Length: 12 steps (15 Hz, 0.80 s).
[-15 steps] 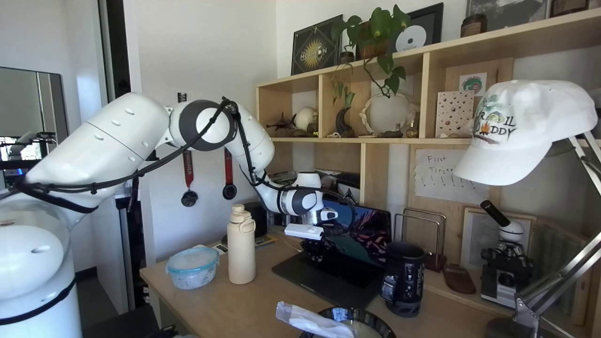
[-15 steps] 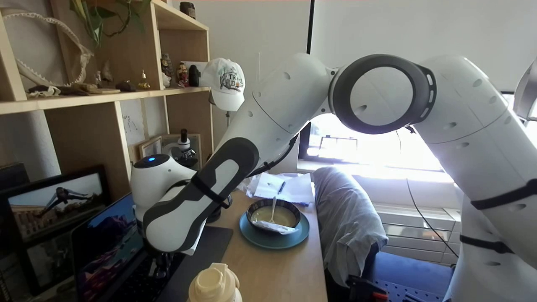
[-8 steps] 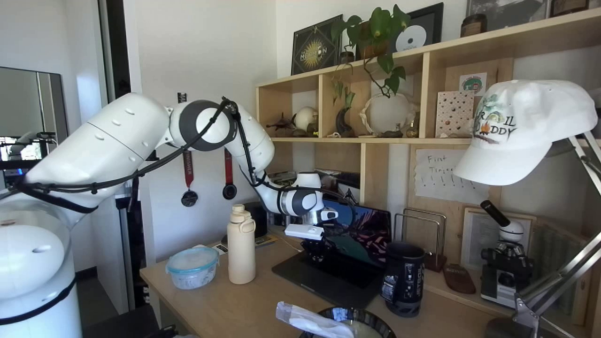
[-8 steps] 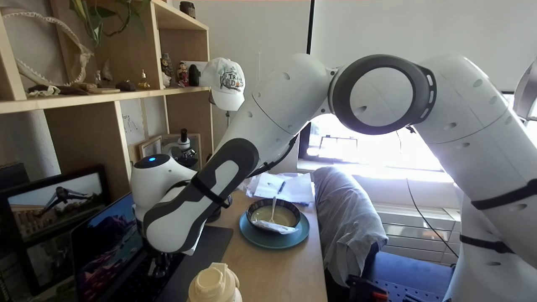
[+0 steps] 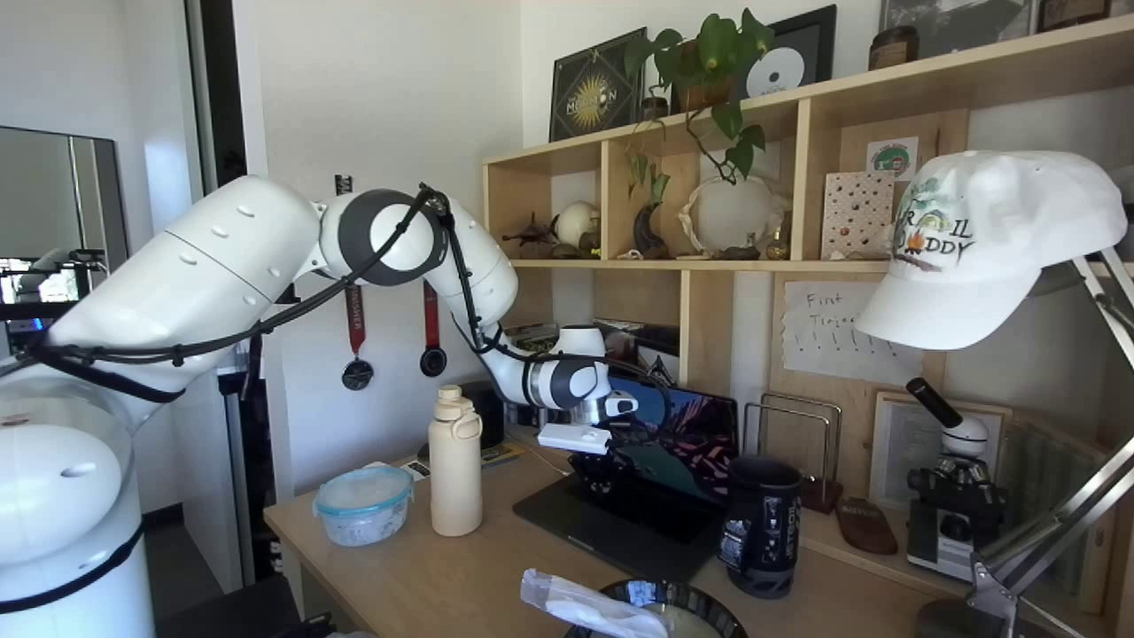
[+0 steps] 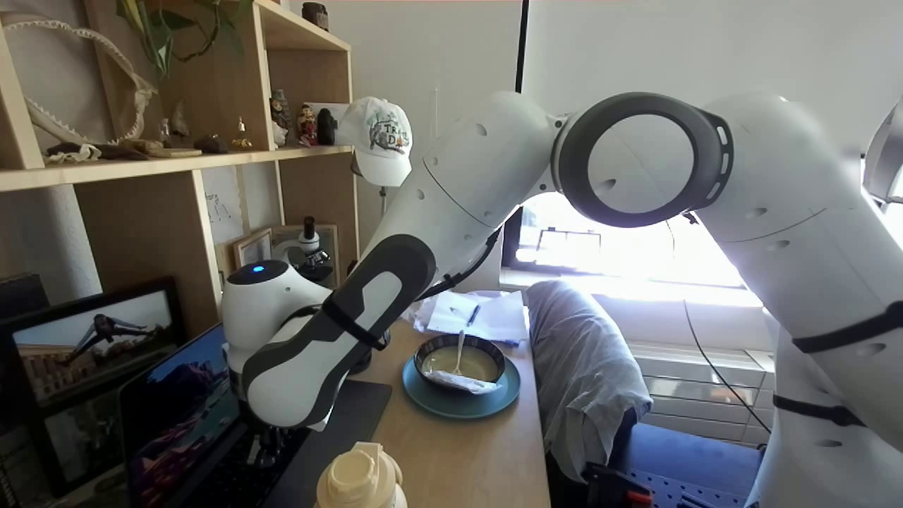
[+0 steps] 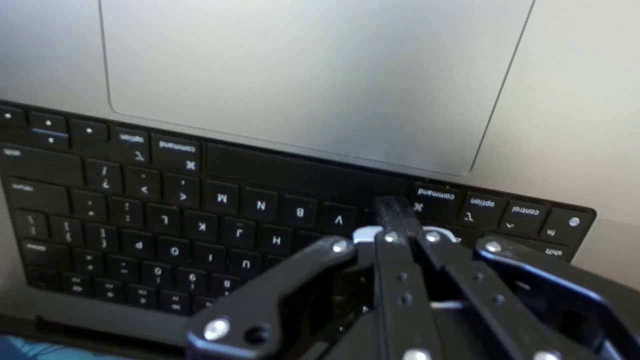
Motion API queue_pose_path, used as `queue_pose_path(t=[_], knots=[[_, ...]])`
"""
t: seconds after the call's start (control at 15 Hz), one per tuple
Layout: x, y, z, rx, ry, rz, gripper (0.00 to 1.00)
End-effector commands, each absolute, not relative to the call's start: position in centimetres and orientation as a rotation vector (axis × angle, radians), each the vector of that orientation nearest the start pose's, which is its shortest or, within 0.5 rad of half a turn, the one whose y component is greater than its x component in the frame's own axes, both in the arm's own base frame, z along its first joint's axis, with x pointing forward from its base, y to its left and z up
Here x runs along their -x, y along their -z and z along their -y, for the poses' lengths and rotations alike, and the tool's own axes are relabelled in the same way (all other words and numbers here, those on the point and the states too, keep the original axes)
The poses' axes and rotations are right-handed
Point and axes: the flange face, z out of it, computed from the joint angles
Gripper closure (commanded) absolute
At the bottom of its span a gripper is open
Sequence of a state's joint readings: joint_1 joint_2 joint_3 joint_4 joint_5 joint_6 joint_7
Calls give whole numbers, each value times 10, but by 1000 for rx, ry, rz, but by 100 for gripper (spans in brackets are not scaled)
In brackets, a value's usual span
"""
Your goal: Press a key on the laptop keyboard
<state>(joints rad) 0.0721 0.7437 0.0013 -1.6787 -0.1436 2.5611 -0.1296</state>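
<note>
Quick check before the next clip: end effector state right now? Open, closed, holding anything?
End effector: closed, nothing visible in its grip, tips over the keyboard; whether it touches a key cannot be told.

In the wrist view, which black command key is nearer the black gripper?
The black command key right of the long black space bar, close to the gripper; the left one lies farther.

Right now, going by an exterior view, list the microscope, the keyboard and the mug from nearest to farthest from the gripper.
1. Keyboard, directly under the gripper.
2. Mug, off to the right in that view.
3. Microscope, farthest right of the three.
</note>
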Motion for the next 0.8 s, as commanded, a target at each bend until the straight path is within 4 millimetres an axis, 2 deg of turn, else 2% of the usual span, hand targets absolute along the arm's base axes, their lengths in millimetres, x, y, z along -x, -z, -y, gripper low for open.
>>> queue_pose_path(t=[0.0, 0.53, 0.73], knots=[[-680, -159, -61, 3176, 228, 466, 100], [-668, -149, -64, 3178, 335, 424, 100], [-667, -164, -67, 3175, 394, 414, 100]])
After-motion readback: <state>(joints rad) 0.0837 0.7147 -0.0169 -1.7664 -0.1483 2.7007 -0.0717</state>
